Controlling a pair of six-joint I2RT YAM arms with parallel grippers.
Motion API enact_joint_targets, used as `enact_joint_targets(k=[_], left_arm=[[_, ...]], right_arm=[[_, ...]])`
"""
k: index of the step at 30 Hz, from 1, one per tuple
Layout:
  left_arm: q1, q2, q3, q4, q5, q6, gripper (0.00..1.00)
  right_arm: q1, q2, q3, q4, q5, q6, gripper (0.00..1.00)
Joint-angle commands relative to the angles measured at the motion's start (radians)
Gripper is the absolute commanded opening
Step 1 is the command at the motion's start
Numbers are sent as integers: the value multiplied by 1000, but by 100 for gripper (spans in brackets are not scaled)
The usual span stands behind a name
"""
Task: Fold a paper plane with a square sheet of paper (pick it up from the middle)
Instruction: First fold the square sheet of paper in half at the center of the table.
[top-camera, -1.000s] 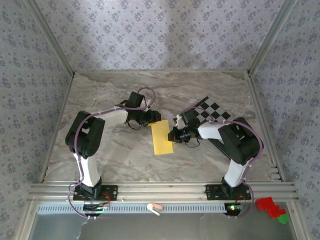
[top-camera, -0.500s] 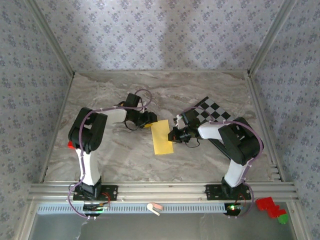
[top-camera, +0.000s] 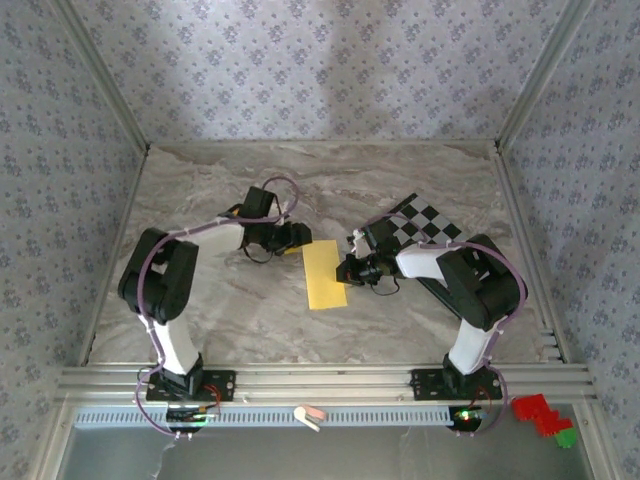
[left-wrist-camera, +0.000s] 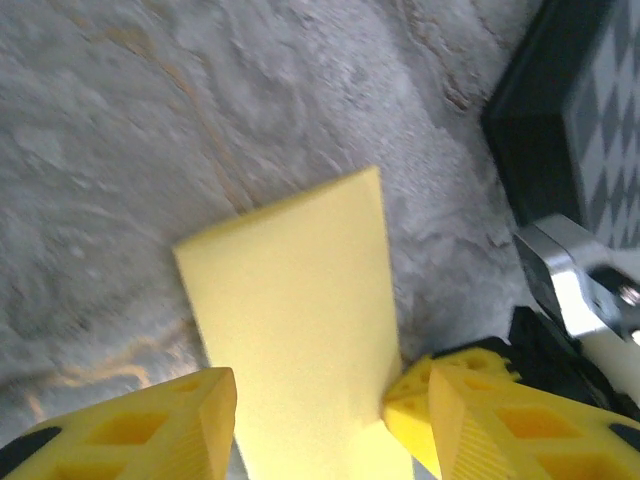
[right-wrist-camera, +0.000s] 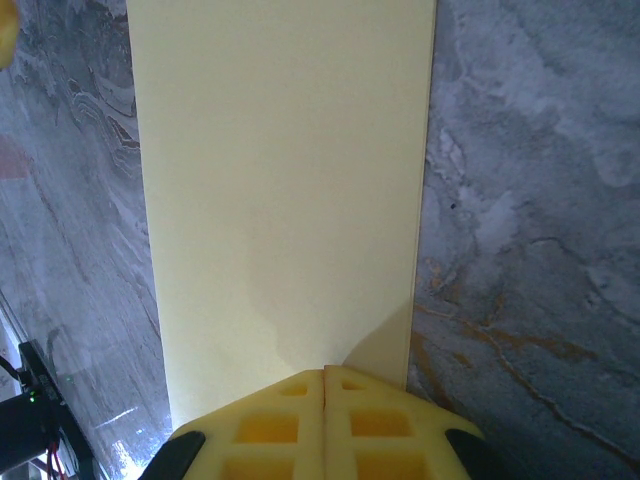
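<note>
Though nearby, checkered board off paper.

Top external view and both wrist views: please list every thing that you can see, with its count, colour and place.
pale-yellow folded paper sheet: one, pale yellow, flat at the table's middle, between the grippers.
black-and-white checkered board: one, black and white, far right part of the table.
grey marbled table top: one, grey-beige, under everything.
red and green blocks: a small cluster, red with green, off the table at the near right corner.
small pink-white object: one, on the near rail; too small to identify.
left gripper: one, yellow fingers, open, astride the paper's far end.
right gripper: one, yellow fingers, shut, at the paper's right edge.
</note>
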Motion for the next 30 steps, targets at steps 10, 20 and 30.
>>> enact_joint_targets(k=[10, 20, 30], left_arm=[[-134, -187, -195, 44, -64, -74, 63], [-161, -126, -177, 108, -40, -81, 45], [-118, -87, -116, 57, -61, -29, 8]], right_arm=[[-4, 50, -57, -185, 157, -15, 0], [1, 59, -55, -179, 158, -9, 0], [1, 61, -52, -184, 157, -12, 0]])
